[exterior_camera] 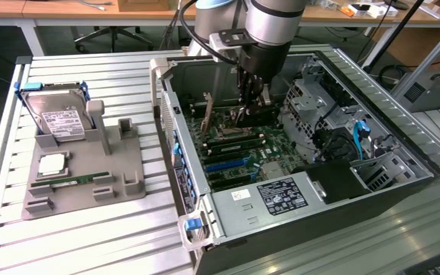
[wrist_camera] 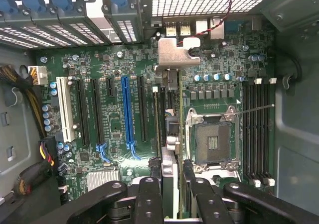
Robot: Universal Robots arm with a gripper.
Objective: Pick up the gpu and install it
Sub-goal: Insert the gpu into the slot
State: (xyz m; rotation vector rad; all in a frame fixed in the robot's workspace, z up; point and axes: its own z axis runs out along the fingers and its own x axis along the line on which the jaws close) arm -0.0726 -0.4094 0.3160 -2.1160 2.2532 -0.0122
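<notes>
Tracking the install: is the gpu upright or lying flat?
Upright: the gpu stands on edge over the motherboard, gripped by the end effector.

Bright even light, soft shadows, sharp focus, slight glare

The open computer case (exterior_camera: 311, 172) sits at the exterior view's right; the parts holder (exterior_camera: 82, 172) lies beside it, left, on the slatted table (exterior_camera: 6, 229).

the gpu (wrist_camera: 168, 134) stood on edge inside the open computer case, seen edge-on in the wrist view as a thin dark card running along the green motherboard beside the empty cpu socket. its silver-grey metal bracket (wrist_camera: 177, 52) sat at the end toward the case's vented rear wall. in the exterior view it (exterior_camera: 244, 116) hung upright, low over the board.
</notes>
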